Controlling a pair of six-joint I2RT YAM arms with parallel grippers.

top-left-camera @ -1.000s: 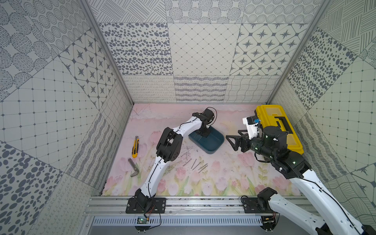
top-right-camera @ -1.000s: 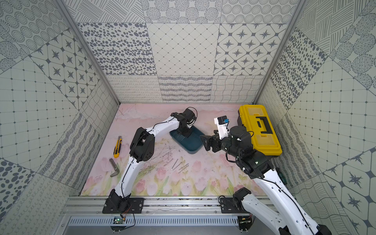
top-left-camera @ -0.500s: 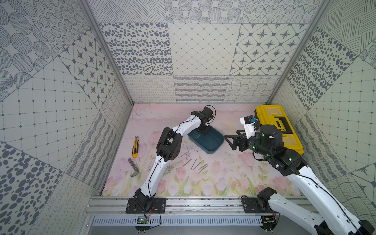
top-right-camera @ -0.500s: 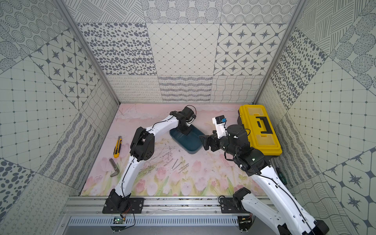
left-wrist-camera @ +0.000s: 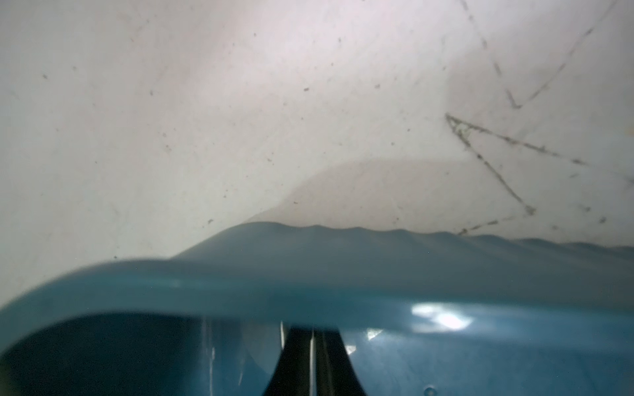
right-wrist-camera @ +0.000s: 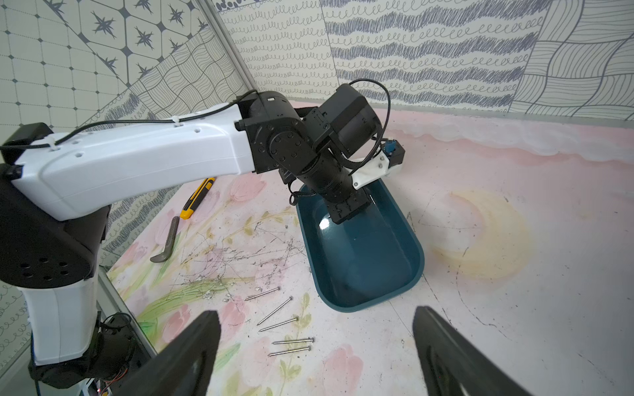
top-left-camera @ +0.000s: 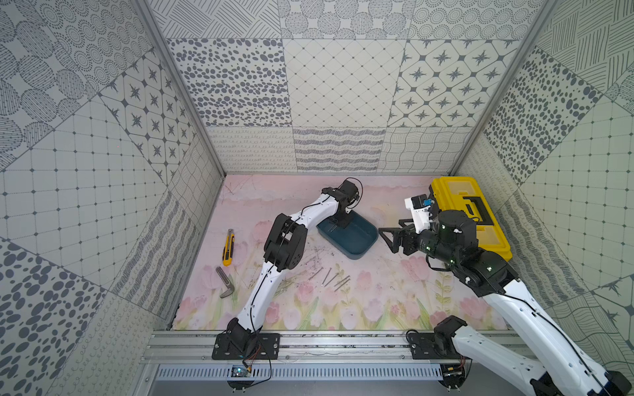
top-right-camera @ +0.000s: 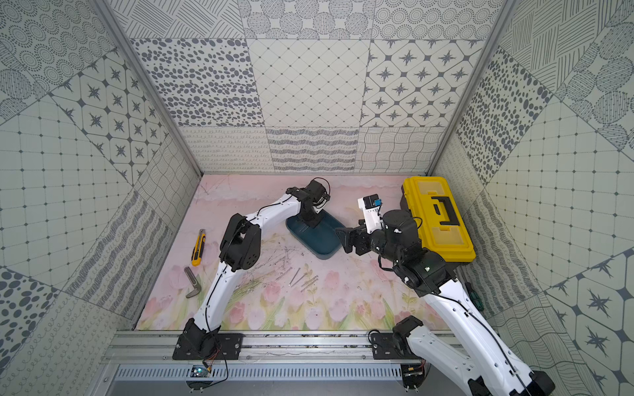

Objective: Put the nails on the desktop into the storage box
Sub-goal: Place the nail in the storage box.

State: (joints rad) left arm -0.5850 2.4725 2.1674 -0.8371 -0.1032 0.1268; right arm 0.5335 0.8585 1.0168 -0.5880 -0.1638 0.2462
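Observation:
Several thin grey nails (top-left-camera: 331,277) (top-right-camera: 302,277) (right-wrist-camera: 284,322) lie loose on the pink tulip-printed desktop (top-left-camera: 377,301), just in front of the teal storage box (top-left-camera: 356,255) (top-right-camera: 322,255) (right-wrist-camera: 377,274) (left-wrist-camera: 308,291). My left gripper (top-left-camera: 343,221) (top-right-camera: 312,221) (right-wrist-camera: 346,214) (left-wrist-camera: 313,343) reaches down into the far end of the box. Its dark fingers stand almost together with a thin bright sliver between them; whether that is a nail is unclear. My right gripper (top-left-camera: 389,236) (top-right-camera: 344,238) (right-wrist-camera: 315,312) hovers open and empty just right of the box.
A yellow toolbox (top-left-camera: 470,212) with a black handle stands at the back right, close behind my right arm. A yellow utility knife (top-left-camera: 228,243) and a grey bent metal tool (top-left-camera: 224,283) lie at the left. Patterned walls close in three sides.
My right gripper has stayed almost still beside the storage box. My left gripper has stayed down inside the box.

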